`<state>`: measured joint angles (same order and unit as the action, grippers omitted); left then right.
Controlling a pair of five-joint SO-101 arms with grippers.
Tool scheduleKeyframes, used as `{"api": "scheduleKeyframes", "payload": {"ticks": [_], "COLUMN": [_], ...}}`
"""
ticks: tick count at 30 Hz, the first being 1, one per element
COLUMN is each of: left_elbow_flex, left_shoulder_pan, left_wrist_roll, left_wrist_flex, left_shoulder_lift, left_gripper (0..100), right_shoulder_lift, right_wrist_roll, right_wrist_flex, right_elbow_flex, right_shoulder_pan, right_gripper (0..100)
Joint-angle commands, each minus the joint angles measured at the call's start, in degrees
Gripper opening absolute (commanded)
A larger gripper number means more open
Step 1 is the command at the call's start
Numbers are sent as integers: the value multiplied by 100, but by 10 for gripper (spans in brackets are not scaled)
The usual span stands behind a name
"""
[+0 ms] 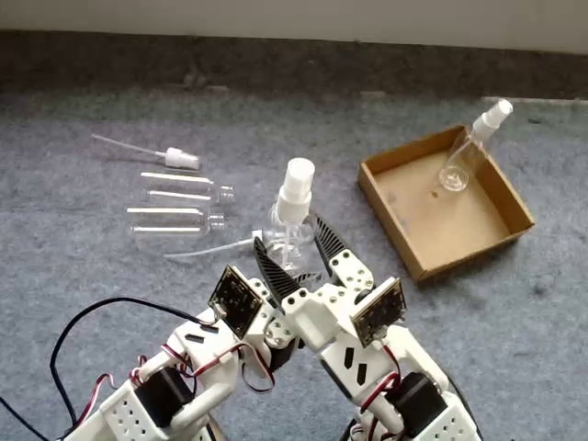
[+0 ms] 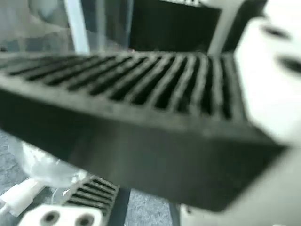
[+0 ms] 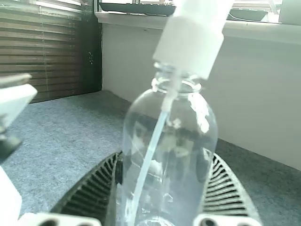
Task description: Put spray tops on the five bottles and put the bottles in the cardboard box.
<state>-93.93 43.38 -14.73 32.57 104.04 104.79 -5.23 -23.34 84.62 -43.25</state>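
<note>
The left gripper is found nearest, low beside the right arm, and whether its jaws are apart or together cannot be told. Just ahead, the right gripper is seen with its black ribbed jaws clamped on either side of a clear round plastic bottle, which is held upright. A white cylindrical spray top is seated on the bottle's neck, slightly tilted, and its thin dip tube is seen running down inside the bottle in the right wrist view.

At 9 o'clock from the held bottle, just beside it, a loose white spray top with a long thin tube is laid on the grey carpeted table. Farther toward 10 o'clock, two clear bottles without tops are laid on their sides, one behind the other. Beyond them, another white spray top with a tube is laid flat.

At 2 o'clock from the held bottle, an open shallow brown cardboard box is placed. Against its far corner a clear capped bottle is leaned, its white top projecting past the rim.
</note>
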Motion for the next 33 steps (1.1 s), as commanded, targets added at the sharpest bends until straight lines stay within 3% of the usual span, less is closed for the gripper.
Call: {"api": "scheduleKeyframes", "payload": {"ticks": [1, 20, 33], "left_elbow_flex": [22, 22, 13], "left_shoulder_pan": [-400, -1587, -1640], "left_wrist_roll": [9, 9, 9], "left_wrist_flex": [-360, -765, -756], "left_shoulder_lift": [75, 75, 75], "left_gripper": [27, 27, 27], "right_shoulder_lift": [-66, -66, -66], "right_wrist_roll": [9, 9, 9], "right_wrist_flex": [-215, -989, -1411], "right_elbow_flex": [-330, -330, -330], "right_shoulder_pan": [-66, -57, -57], "right_gripper": [131, 131, 131]}}
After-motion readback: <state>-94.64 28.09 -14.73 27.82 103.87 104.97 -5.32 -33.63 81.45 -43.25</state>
